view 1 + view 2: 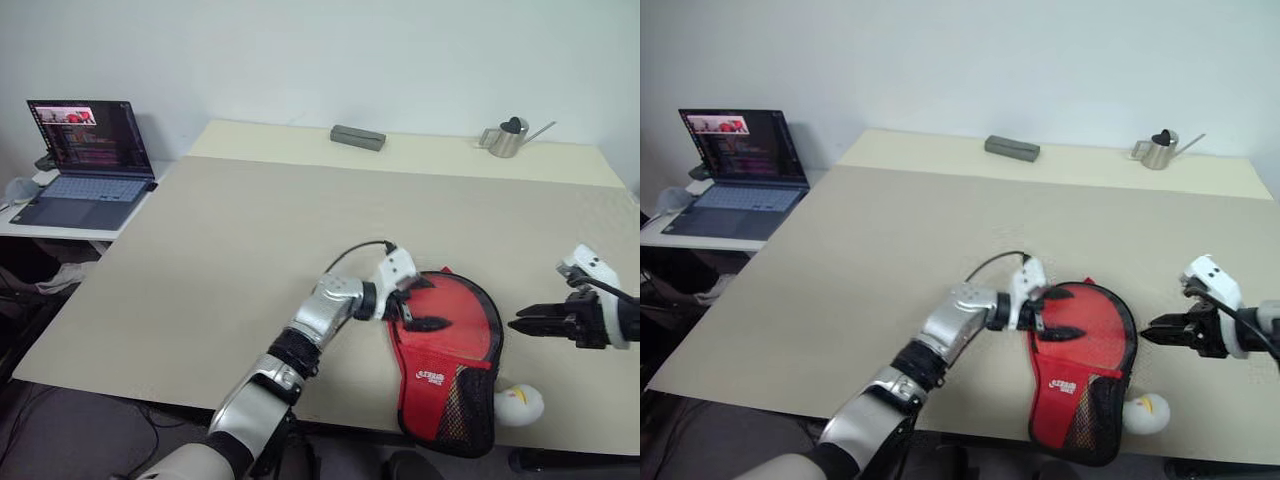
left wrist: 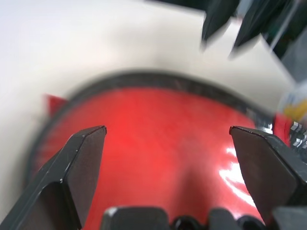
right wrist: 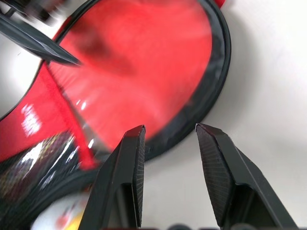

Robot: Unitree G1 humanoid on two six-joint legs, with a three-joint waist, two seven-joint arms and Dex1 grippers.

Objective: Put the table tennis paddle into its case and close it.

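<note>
**Case at near table edge, both grippers beside it**

Beige matte tabletop (image 1: 250, 250), wide and flat, stands against a plain pale wall; a lighter strip runs along its far side. At the near edge lies the paddle-shaped soft fabric case (image 1: 447, 350), red upper face with black piped trim, a small white logo and a black mesh pocket toward the handle end, which reaches the table's near edge. The red face is glossy and catches highlights in the wrist views. The paddle itself cannot be made out apart from the case.

Left gripper (image 1: 418, 304) hovers over the case's round end on its left side, its two black fingers spread wide, nothing between them. Right gripper (image 1: 530, 324) is just off the case's right rim, tips pointing toward it, fingers slightly apart and empty; bare table shows between them in the right wrist view.

A white rounded object with a yellow mark (image 1: 519, 403) sits just beside the case's handle end, at the near edge. Open tabletop extends behind and to the left of the case. Well apart along the far strip: a grey oblong block (image 1: 357, 137) and a small metal watering can (image 1: 507, 137). An open laptop (image 1: 85, 165) rests on a separate side desk at left.
</note>
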